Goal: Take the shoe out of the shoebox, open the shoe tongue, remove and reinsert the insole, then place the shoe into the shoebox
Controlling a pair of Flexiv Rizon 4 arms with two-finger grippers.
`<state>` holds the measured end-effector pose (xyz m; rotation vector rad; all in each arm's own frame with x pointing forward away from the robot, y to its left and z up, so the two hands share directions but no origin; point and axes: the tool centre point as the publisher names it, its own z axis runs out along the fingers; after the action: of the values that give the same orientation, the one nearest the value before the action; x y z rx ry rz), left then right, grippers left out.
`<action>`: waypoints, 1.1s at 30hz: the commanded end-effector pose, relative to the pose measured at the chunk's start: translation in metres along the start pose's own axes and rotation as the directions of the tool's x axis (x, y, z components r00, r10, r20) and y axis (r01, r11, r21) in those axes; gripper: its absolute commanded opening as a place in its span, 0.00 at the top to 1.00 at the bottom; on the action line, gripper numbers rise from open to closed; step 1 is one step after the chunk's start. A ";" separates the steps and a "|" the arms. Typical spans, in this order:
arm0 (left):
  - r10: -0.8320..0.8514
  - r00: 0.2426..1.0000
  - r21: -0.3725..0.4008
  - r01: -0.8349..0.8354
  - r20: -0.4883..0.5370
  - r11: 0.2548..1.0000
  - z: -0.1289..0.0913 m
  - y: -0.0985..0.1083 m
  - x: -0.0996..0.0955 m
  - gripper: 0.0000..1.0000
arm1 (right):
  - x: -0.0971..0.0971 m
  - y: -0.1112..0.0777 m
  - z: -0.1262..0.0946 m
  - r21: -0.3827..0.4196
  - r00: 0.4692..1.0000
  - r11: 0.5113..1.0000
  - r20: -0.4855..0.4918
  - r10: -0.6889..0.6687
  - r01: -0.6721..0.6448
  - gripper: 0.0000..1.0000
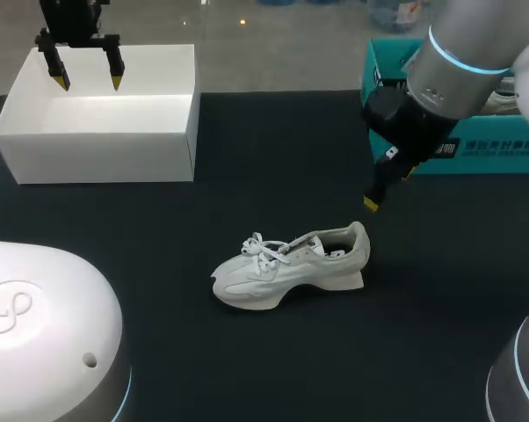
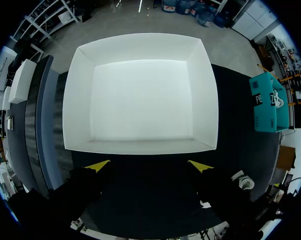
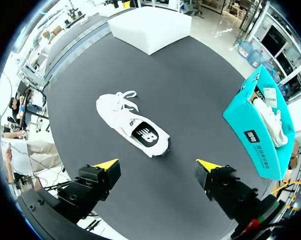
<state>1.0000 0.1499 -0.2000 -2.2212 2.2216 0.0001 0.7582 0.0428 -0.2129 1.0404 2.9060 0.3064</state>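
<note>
The shoe (image 1: 291, 268) stands mid-table, toe left. The right gripper (image 3: 156, 164) hangs wide open above its heel. The left gripper (image 1: 89, 85), also wide, hangs over the far-left white box (image 1: 97, 149).

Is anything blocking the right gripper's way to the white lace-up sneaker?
Nothing visible does. The open right gripper hangs above the heel end of the white lace-up sneaker, with only bare black table around the shoe.

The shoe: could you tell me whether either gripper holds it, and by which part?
Nothing is held. The left gripper is open over the white box; the right gripper is open above the shoe, not touching.
</note>
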 end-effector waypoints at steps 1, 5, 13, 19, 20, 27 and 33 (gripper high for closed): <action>0.000 1.000 0.000 0.000 0.000 1.000 0.000 0.000 0.000 0.00 | -0.001 0.000 0.001 0.065 0.662 0.659 -0.064 -0.747 0.750 0.00; 0.000 1.000 0.000 0.000 0.000 1.000 0.000 0.000 0.000 0.00 | -0.001 0.000 0.001 0.065 0.662 0.659 -0.064 -0.747 0.750 0.00; 0.000 1.000 0.000 0.000 0.000 1.000 0.000 0.000 0.000 0.00 | -0.004 -0.001 0.001 0.041 0.656 0.655 -0.064 -0.752 0.755 0.00; 0.000 1.000 0.000 0.000 0.000 1.000 0.000 0.000 0.000 0.00 | -0.023 -0.011 0.004 -0.117 0.659 0.659 -0.052 -0.751 0.742 0.00; 0.000 1.000 0.000 0.000 0.000 1.000 0.000 0.000 0.000 0.00 | -0.026 -0.015 0.005 -0.137 0.658 0.658 -0.051 -0.751 0.740 0.00; 0.000 1.000 0.000 0.000 0.000 1.000 0.000 0.000 0.000 0.00 | -0.044 -0.041 0.016 -0.257 0.703 0.690 -0.052 -0.709 0.677 0.00; 0.000 1.000 0.000 0.000 0.000 1.000 0.000 0.000 0.000 0.00 | -0.057 -0.064 0.024 -0.338 0.770 0.725 -0.001 -0.638 0.600 0.00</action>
<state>1.0000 0.1499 -0.2000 -2.2212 2.2217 0.0001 0.7800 -0.0133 -0.2398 -0.0577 3.0564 0.5497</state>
